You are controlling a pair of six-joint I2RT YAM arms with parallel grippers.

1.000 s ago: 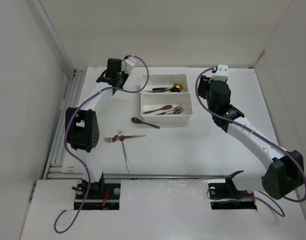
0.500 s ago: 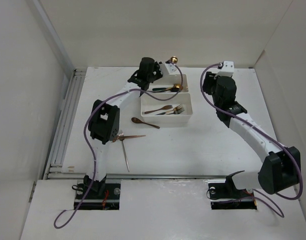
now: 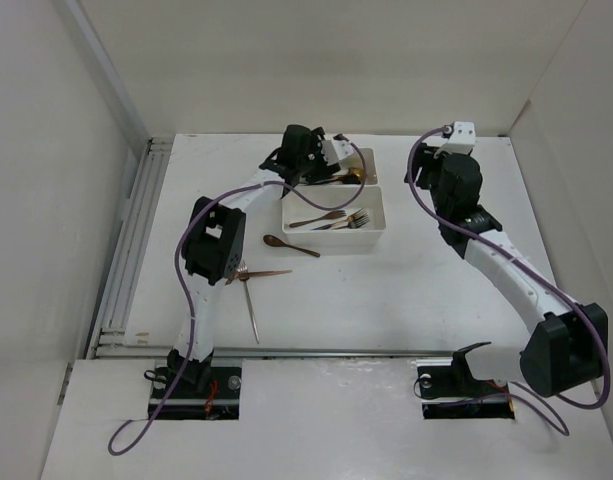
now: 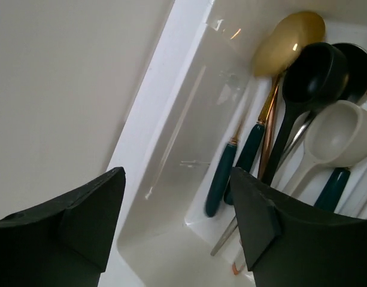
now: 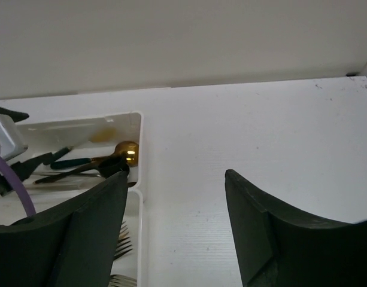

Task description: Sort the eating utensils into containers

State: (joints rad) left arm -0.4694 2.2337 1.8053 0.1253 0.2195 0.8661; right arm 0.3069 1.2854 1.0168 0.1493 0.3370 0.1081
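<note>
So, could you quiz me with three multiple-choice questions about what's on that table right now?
1. Where is the left gripper?
A) over the far tray
B) resting on a fork
C) touching the back wall

2. How many utensils lie loose on the table?
A) one
B) three
C) six

3. The right gripper is:
A) open and empty
B) shut on a fork
C) shut on a spoon

Answers:
1 A: its wrist view looks into that tray.
2 B: a brown spoon, a copper fork and a silver fork.
3 A: its jaws stand apart with nothing between.
</note>
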